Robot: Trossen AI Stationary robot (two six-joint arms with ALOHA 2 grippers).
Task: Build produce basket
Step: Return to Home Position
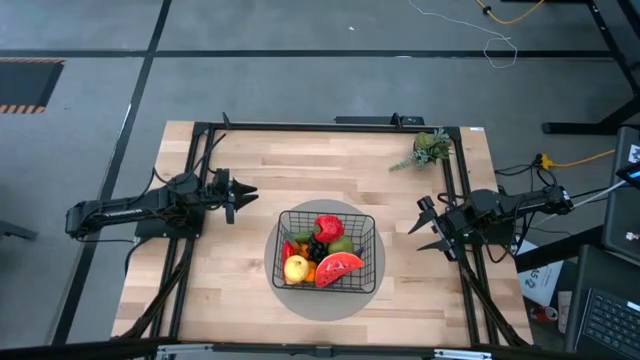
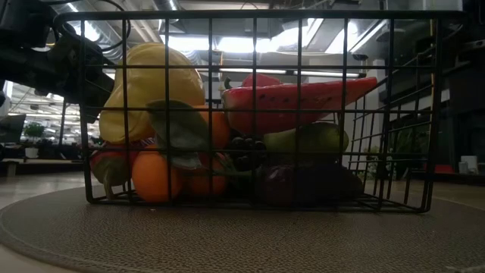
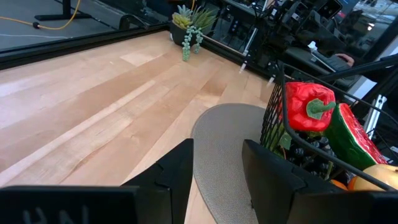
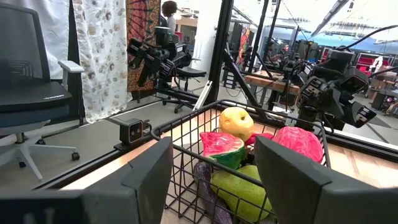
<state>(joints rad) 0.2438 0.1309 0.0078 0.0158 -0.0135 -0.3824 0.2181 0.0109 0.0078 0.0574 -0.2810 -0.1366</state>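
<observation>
High view, and this job looks all but done: the black wire-mesh basket [image 1: 327,211] sits between the pincers, packed with yellow lemon [image 1: 296,268], red watermelon slice [image 1: 339,268], red bell pepper [image 1: 329,227] and dark grapes [image 1: 316,247]. Both the left gripper [image 1: 243,195] and the right gripper [image 1: 420,218] stand well apart from it, jaws spread, holding nothing. Only parking the arms seems left.

You look past right gripper [image 4: 214,149]: fingers [image 4: 146,180] spread wide, nothing between them. Basket [image 4: 185,163] sits just ahead, framed by your two fingers. Inside: lemon [image 4: 236,122] highest on pile, far side; watermelon [image 4: 221,146] against it, nearer you; pepper [image 4: 298,144] beside both; pear [image 4: 239,190] nearest you; eggplant [image 4: 207,186] by near wire. Left arm [image 4: 333,93] hangs beyond basket, apart from it. Small black camera box [image 4: 132,129] at table edge. Office chair [image 4: 31,87] and patterned curtain [image 4: 102,56] behind.
</observation>
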